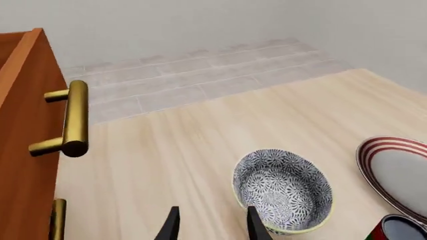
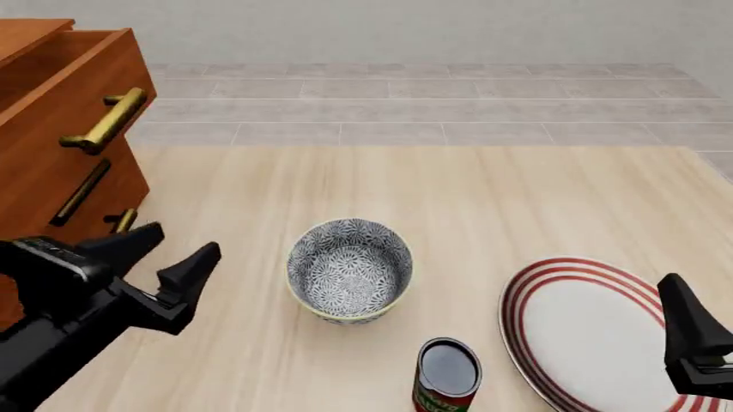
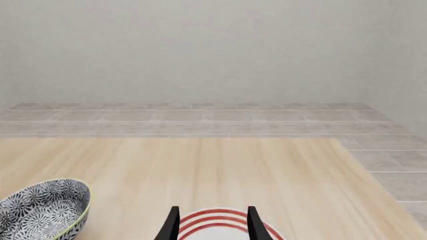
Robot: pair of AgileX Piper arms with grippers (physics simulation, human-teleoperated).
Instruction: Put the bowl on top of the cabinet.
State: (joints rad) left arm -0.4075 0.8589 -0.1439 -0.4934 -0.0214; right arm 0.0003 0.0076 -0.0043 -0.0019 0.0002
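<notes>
The bowl, blue-grey floral with a pale yellow-green rim, stands upright on the wooden table near the middle. The reddish-brown cabinet stands at the far left, its top drawer pulled out a little and a brass bar handle on its front. My left gripper hovers open and empty left of the bowl, below the cabinet front. In the left wrist view the bowl lies just beside the fingertips of the left gripper, with the cabinet at the side. My right gripper is open over the plate.
A flat white plate with red rings lies right of the bowl, under the right gripper. A dark open can with a red and green label stands between bowl and plate, toward the near edge. Grey tiled floor lies beyond the table.
</notes>
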